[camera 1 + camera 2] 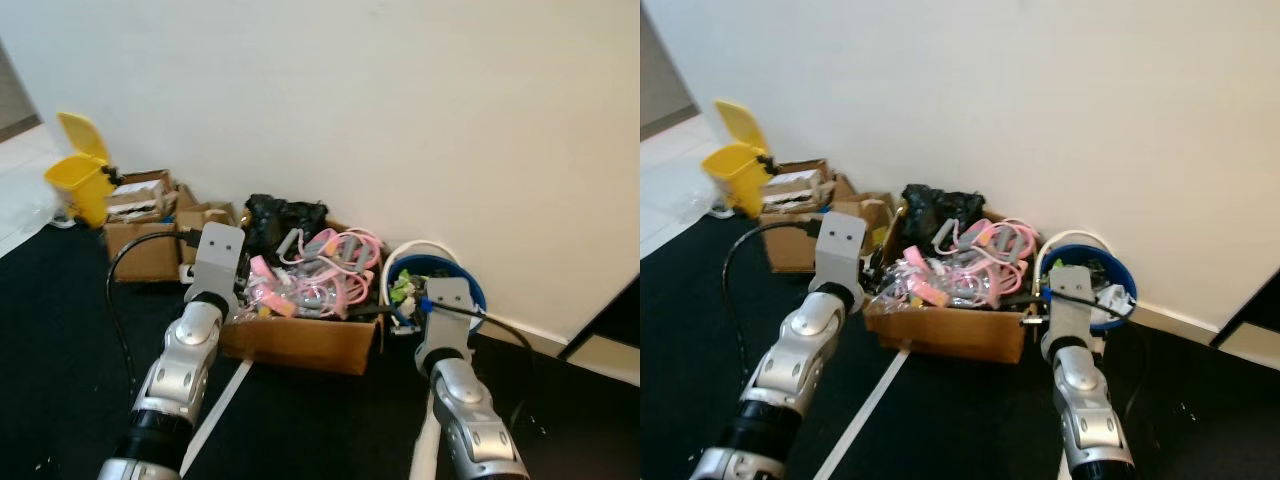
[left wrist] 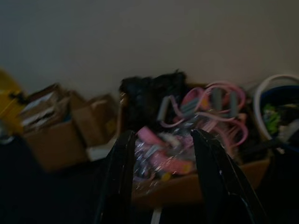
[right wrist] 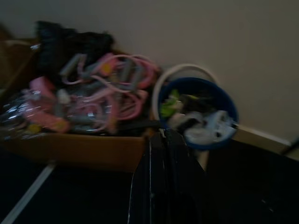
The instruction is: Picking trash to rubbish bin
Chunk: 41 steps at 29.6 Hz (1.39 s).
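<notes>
Two silver arms reach toward clutter along white wall (image 1: pixel 400 90). Large cardboard box (image 1: pixel 300 340) on dark floor, heaped with pink bands (image 1: pixel 335 265) and black bag (image 1: pixel 285 215). Blue rubbish bin (image 3: pixel 198 112) just beside box, trash inside. Smaller boxes (image 1: pixel 145 235) and yellow bin (image 1: pixel 80 175) further along wall. Left gripper (image 2: pixel 161 154) fingers spread apart, nothing grasped, before large box. Right gripper (image 3: pixel 161 140) fingers closed together, nothing seen between them, near blue bin.

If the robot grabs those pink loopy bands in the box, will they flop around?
Probably. The pink bands lie in curved, tangled loops in the cardboard box, so they look bendy. Lifting one may drag its neighbours along. They seem light, with grey handles offering firmer grip.
</notes>
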### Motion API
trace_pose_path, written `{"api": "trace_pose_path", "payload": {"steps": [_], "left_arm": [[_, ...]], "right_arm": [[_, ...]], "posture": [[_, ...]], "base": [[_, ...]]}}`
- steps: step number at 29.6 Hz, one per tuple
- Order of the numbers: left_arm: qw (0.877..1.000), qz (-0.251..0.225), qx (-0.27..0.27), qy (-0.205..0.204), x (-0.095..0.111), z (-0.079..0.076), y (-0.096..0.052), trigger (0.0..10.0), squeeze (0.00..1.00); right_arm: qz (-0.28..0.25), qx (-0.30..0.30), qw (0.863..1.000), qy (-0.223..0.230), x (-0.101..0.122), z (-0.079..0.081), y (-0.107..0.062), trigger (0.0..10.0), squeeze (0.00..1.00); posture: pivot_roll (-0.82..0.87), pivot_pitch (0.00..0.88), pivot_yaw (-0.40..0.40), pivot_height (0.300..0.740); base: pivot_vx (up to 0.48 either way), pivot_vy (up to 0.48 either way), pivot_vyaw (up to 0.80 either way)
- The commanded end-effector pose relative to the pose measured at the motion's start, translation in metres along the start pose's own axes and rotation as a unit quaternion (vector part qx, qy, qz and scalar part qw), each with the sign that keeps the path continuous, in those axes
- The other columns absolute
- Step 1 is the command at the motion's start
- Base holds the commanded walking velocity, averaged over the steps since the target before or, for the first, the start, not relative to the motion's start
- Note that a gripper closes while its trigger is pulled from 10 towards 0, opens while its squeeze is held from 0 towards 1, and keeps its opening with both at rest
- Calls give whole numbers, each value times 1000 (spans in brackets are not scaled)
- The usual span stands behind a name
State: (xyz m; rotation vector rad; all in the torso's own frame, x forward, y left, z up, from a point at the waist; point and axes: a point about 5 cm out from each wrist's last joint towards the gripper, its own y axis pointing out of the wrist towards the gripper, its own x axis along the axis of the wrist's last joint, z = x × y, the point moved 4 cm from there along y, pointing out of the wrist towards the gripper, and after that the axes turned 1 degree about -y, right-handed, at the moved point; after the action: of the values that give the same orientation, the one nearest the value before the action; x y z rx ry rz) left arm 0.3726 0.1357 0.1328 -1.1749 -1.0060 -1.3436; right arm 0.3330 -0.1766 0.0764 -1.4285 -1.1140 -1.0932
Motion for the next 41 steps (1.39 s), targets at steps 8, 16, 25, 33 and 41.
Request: {"api": "trace_pose_path", "payload": {"steps": [8,16,25,33,41], "left_arm": [[1000,15,-6,9,-8,-1,-3,10000,0],[1000,17,-9,11,-9,-2,-4,10000,0],[1000,17,-15,11,-8,-3,-3,10000,0],[1000,17,-17,10,-8,-4,-2,10000,0],[1000,18,-21,10,-8,-7,-1,10000,0]], "right_arm": [[6,-8,1000,-2,-2,-3,-3,10000,0],[9,-9,1000,-2,-4,-4,-5,10000,0],[9,-12,1000,-2,-3,-5,-5,10000,0],[10,-15,1000,-2,-3,-6,-6,10000,0],[8,-18,1000,-3,-1,-8,-6,10000,0]], "posture": [[-26,68,61,740],[-26,76,64,740],[-30,85,66,740],[-37,89,67,740],[-39,87,67,740]], "base": [[0,0,-800],[0,0,-800],[0,0,-800],[0,0,-800],[0,0,-800]]}}
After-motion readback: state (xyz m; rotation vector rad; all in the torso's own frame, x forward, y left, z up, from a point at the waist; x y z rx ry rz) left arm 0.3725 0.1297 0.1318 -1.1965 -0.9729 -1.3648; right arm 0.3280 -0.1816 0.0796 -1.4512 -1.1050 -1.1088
